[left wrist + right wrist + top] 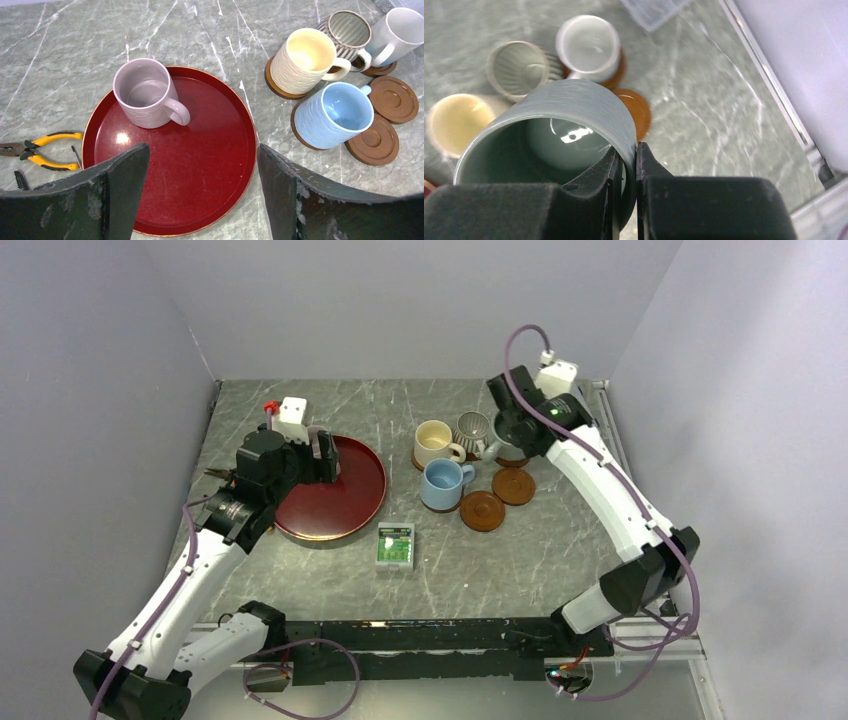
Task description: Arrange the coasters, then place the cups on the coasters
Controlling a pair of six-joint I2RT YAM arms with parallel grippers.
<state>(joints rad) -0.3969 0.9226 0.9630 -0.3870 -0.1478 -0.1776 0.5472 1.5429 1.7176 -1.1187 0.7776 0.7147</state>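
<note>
My left gripper (202, 160) hangs open over the dark-red tray (200, 200), holding nothing. A mauve cup (145, 92) stands upright on that tray, just beyond the fingers. To the right, the cream cup (305, 60) and light blue cup (332, 115) each sit on a coaster. The striped cup (347, 30) and white cup (400, 30) stand behind them. Two bare coasters (393, 99) (372, 145) lie beside the blue cup. My right gripper (626, 155) is shut on the wall of the grey-green cup (554, 125), one finger inside. It is held above the table.
Yellow-handled pliers (40, 147) lie left of the tray. A small green box (396, 546) sits on the table in front of the cups. A clear plastic container (649, 10) lies past the white cup (589, 47). The side wall (804, 60) is close on the right.
</note>
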